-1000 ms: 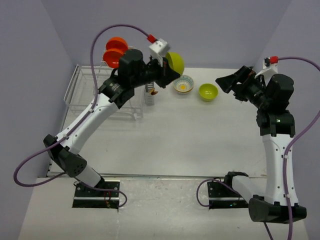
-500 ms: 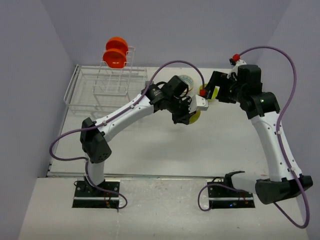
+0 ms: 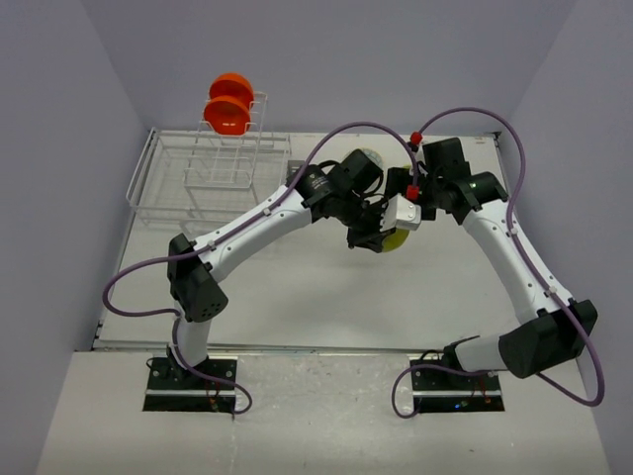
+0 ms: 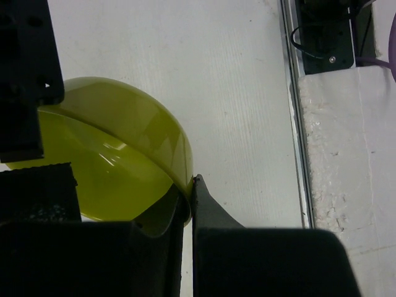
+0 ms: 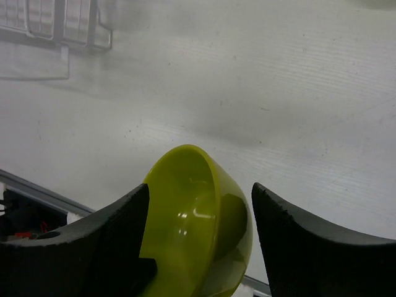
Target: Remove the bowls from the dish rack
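A lime-green bowl hangs on its side above the middle of the table. My left gripper is shut on its rim. The bowl also sits between the fingers of my right gripper, which is open: the left finger is close against the rim and the right finger stands apart from the wall. Two orange-red bowls stand on edge in the upright tier of the white wire dish rack at the back left. A patterned white bowl peeks out behind the left arm.
Both arms meet over the table's centre, with the left wrist's white camera block between them. The table's metal front rail and a black arm base show in the left wrist view. A corner of the rack shows in the right wrist view.
The left arm has carried the lime-green bowl from beside the rack to the table's middle. The right arm has swung in from the right, and its jaws have narrowed around the bowl.
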Tool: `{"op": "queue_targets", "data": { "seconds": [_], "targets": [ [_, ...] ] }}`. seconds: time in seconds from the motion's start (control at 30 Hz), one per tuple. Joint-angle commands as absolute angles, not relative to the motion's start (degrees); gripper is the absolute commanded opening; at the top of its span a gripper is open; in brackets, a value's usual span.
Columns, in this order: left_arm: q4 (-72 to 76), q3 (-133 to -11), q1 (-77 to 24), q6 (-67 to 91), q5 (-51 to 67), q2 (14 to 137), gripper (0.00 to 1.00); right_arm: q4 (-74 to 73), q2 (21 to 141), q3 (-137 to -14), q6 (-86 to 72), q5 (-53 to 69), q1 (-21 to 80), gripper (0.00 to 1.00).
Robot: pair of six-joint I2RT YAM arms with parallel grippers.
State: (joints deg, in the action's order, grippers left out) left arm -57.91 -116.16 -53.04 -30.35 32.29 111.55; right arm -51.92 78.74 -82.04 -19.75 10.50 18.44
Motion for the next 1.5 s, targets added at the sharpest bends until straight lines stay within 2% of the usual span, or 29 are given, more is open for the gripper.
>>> {"op": "queue_targets", "data": {
  "seconds": [0.0,0.17,0.4,0.53,0.63,0.77,0.83,0.87,1.0,1.03,1.2,1.23,1.27,1.3,1.33,1.37,1.47],
  "targets": [
    [-55.2,-118.4,-53.0,-32.8,34.0,109.9,0.00,-50.4,79.2,-82.2,-19.2,14.0,18.6,0.67],
    [-55.7,-118.5,-53.0,-32.6,29.3,110.7,0.00,-52.7,79.6,-83.3,-18.7,9.8,18.7,0.50],
    [-56.5,-119.4,-53.0,-32.8,25.2,111.4,0.00,-54.6,81.2,-83.8,-18.1,9.8,19.0,0.39],
    [-57.8,-120.2,-53.0,-33.0,21.5,112.0,0.00,-55.4,82.2,-84.1,-17.8,9.1,19.2,0.42],
    [-59.7,-121.8,-53.0,-33.1,18.9,113.1,0.00,-55.7,82.8,-84.1,-17.3,9.6,19.6,0.52],
    [-60.0,-121.9,-53.0,-33.3,17.1,113.1,0.00,-56.2,83.7,-84.2,-17.0,9.8,19.9,0.49],
    [-60.1,-121.9,-53.0,-33.2,16.2,113.1,0.00,-56.1,83.9,-84.2,-17.0,9.9,20.0,0.43],
    [-60.1,-121.7,-53.0,-33.1,15.9,112.9,0.00,-56.0,84.0,-84.2,-17.0,10.3,20.0,0.30],
    [-59.8,-120.8,-53.0,-33.3,15.3,112.7,0.00,-55.6,83.9,-84.5,-17.4,9.6,20.0,0.04],
    [-59.7,-120.8,-53.0,-33.2,14.9,112.8,0.00,-55.5,83.9,-84.5,-17.4,9.4,20.0,0.00],
    [-56.8,-119.0,-53.0,-31.7,11.3,112.0,0.00,-52.7,82.9,-84.2,-19.3,7.7,20.0,0.00],
    [-55.6,-117.5,-53.0,-31.2,10.1,111.0,0.26,-52.1,82.9,-84.1,-19.7,7.3,20.0,0.00],
    [-52.8,-116.6,-53.0,-29.8,7.1,110.3,0.45,-51.1,83.0,-84.0,-19.9,6.9,19.9,0.00],
    [-51.3,-115.4,-53.0,-29.4,5.8,109.6,0.55,-50.5,83.1,-84.0,-20.5,6.5,19.7,0.00],
    [-49.8,-114.5,-53.0,-28.7,4.5,107.9,0.91,-50.0,83.5,-84.1,-20.7,5.7,19.5,0.00],
    [-47.0,-112.4,-53.0,-27.4,2.6,106.9,1.00,-48.4,83.8,-84.1,-21.1,5.3,18.6,0.00],
    [-43.0,-108.6,-53.0,-25.0,1.8,102.0,1.00,-46.2,87.9,-85.2,-22.8,3.3,14.6,0.00]
  ]
}}
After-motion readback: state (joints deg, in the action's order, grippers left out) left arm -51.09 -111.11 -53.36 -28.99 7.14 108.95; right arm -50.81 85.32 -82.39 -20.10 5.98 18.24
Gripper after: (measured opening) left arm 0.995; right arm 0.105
